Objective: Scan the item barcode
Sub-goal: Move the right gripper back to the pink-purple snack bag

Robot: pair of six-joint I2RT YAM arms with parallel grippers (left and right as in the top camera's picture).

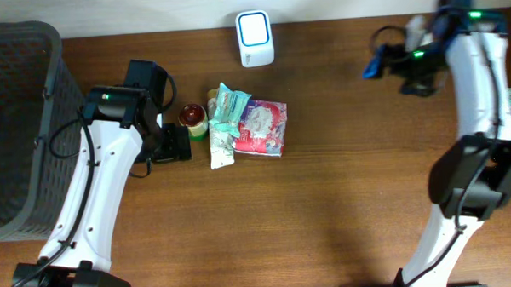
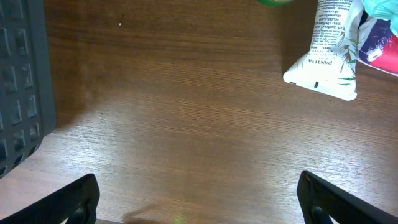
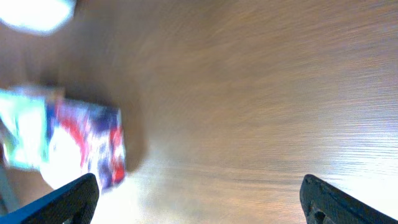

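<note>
Barely begun, I'd say: left hand [image 1: 177, 144] and right hand [image 1: 382, 62] both gape open and empty, the pile of items [image 1: 259, 126] lies on the counter [image 1: 343, 200] just to the right of the left hand, well apart from the right, scanner [image 1: 255, 28] beyond, one packet already moved to the far right

- A basket [image 1: 16, 126] is set at the left edge of the table [image 1: 343, 209].
- A scanner [image 1: 255, 39] is placed at the far edge, about mid-table.
- A cluster of items is gathered nearer than the scanner and slightly to its left.
- Within the cluster, a jar [image 1: 194, 120] is found leftmost.
- A tube [image 1: 222, 149] is laid just right of the jar, reaching nearest.
- A flat pack [image 1: 268, 130] is found rightmost.
- A packet [image 1: 231, 108] is laid across the tube's far end and the flat pack's left edge.
</note>
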